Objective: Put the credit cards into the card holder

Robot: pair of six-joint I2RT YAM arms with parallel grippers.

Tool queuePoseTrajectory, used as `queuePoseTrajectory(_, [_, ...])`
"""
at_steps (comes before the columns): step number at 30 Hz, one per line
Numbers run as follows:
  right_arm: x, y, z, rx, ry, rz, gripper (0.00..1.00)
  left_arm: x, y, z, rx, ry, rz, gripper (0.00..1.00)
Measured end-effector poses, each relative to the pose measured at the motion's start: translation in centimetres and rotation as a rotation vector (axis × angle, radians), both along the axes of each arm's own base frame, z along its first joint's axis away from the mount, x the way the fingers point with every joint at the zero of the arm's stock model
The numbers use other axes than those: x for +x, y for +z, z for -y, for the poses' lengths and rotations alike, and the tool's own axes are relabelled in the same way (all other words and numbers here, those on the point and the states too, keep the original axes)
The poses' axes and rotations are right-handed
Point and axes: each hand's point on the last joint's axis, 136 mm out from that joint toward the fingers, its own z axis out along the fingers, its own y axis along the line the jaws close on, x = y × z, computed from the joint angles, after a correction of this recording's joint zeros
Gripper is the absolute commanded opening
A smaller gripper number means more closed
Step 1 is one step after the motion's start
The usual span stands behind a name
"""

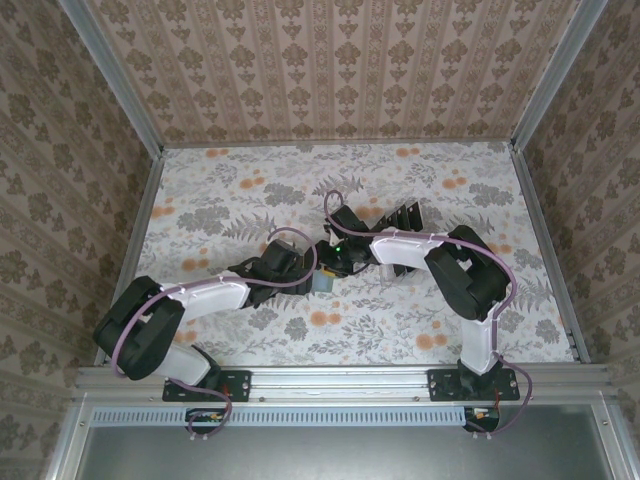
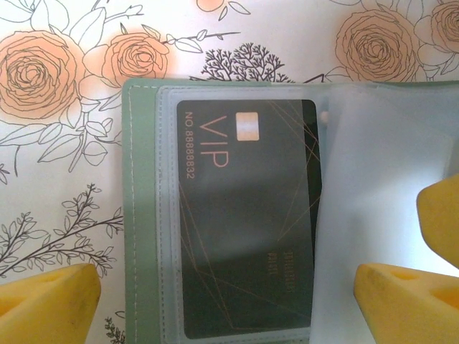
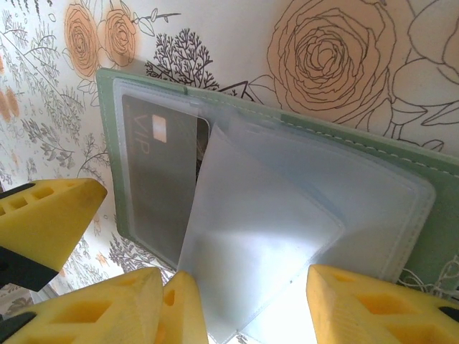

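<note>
The sage-green card holder point(image 2: 140, 215) lies open on the flowered table, and it appears in the top view as a small grey-green patch point(image 1: 325, 284) between the two wrists. One black credit card point(image 2: 244, 215) marked VIP sits inside a clear sleeve on its left half point(image 3: 161, 172). My left gripper point(image 2: 222, 308) is open wide, one finger off the holder's edge and the other over the sleeves. A loose clear sleeve point(image 3: 258, 236) stands lifted between the fingers of my right gripper point(image 3: 251, 315), which are apart and not pinching it. A dark fanned bunch of more cards point(image 1: 405, 215) stands behind the right wrist.
The two grippers crowd each other at the table's middle point(image 1: 320, 268); the left gripper's yellow fingers point(image 3: 43, 222) sit right beside the right gripper's. Patterned walls point(image 1: 130, 240) close in the table on three sides.
</note>
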Motion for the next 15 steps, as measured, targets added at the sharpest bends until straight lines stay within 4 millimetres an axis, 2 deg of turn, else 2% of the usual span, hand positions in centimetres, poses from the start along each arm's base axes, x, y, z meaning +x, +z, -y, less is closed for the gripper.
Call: queuePoseTrajectory(15, [-0.2,-0.16,-0.31,0.037,-0.029,-0.024,0.57,-0.01,-0.08,-0.15,0.001,0.003,-0.005,1.0])
